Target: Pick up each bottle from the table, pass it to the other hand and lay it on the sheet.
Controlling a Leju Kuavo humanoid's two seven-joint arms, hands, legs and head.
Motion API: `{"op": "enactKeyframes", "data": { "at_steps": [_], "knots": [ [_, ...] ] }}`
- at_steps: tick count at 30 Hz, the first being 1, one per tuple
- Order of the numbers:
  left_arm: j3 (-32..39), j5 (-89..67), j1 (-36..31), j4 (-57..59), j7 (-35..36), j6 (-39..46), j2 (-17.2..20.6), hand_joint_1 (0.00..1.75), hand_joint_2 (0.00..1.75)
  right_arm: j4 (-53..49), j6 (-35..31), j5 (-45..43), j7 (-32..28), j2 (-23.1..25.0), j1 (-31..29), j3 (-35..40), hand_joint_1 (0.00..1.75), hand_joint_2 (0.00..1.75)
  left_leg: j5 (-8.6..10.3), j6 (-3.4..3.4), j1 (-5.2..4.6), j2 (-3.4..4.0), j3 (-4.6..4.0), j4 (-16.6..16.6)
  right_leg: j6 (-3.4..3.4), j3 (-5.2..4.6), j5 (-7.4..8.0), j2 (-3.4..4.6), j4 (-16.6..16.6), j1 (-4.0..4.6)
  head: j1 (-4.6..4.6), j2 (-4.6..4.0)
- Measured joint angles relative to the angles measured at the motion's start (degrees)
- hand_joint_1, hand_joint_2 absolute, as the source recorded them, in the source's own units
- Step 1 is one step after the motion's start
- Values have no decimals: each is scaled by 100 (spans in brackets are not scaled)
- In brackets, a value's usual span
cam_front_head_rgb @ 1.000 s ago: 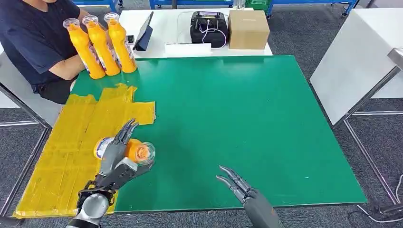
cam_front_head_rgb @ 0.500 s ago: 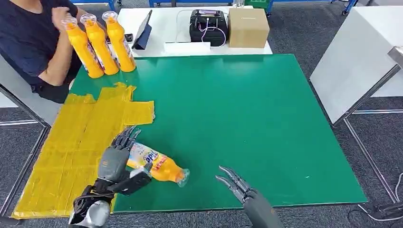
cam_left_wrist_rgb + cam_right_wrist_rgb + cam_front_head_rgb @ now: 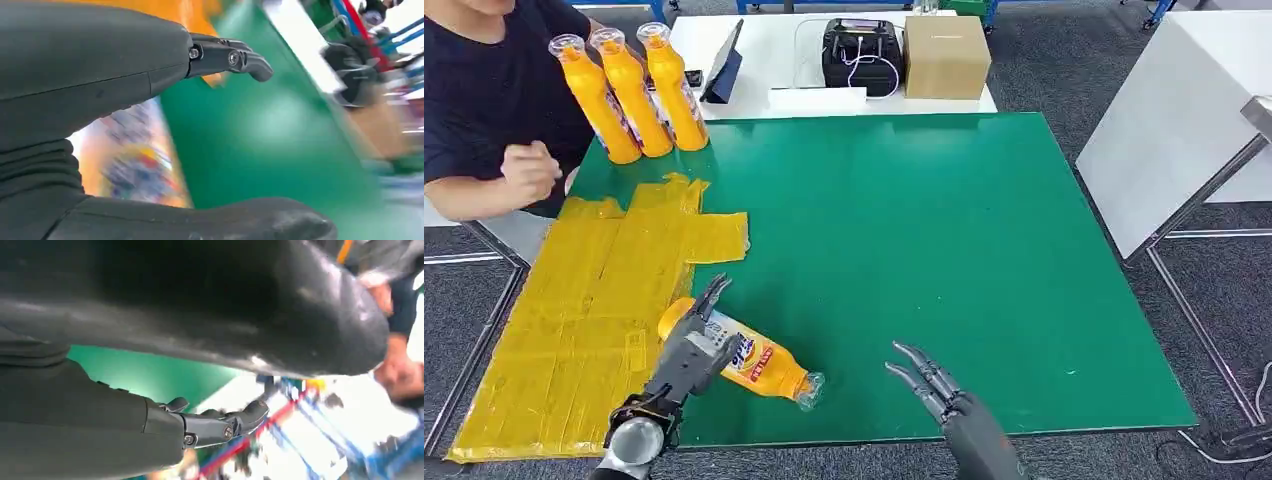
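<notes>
We've got the left hand point(image 3: 686, 357) moving fast over the orange bottle point(image 3: 754, 358), open, fingers straight out past it. The bottle lies on its side at the near edge of the green table point(image 3: 944, 250), base over the edge of the yellow sheet point(image 3: 594, 300), cap end pointing out onto the green. Left wrist view is blurred: label between thumb and fingers point(image 3: 235, 57). Right hand point(image 3: 934, 390) hovers low over the green near the front edge, fingers spread, holding nothing, just beside the cap end but apart. Three more bottles point(image 3: 629, 90) stand upright at the far left corner. A person's hand point(image 3: 529, 170) sits by that corner.
</notes>
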Motion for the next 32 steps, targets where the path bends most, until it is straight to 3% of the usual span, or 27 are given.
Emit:
{"op": "enactKeyframes", "data": {
  "at_steps": [3, 12, 22, 32],
  "knots": [
    [-22, 1458, 406, -1119, 22, -617, -153, 0, 0, -4, -397, 266, -46, 153, 127, -103, 0, 0, -2, 0, 0, 0, -3, 0, 0, -2, -1, 0, 0, 0, 0, 0],
    [-625, 2305, 1264, -3146, -279, -895, -88, 0, 0, -24, -829, 153, -393, 616, 347, -295, 0, 0, -7, -4, 1, -1, -1, -1, -2, -2, -3, 0, -1, 2, 0, 0],
    [-896, 2242, 1568, -3649, -426, -897, 70, 0, 0, -83, -957, 41, -514, 922, 444, -365, 0, 0, -5, -3, 2, -3, 0, -2, -2, 2, -2, -1, -1, 2, -2, 0],
    [-1089, 1940, 1657, -3699, -553, -750, 160, 0, 0, -116, -745, -390, -1052, 1331, 613, -702, 0, 0, -6, -4, 1, -5, -3, -2, -2, 0, -3, -1, -1, 2, -2, 0]
  ]
}}
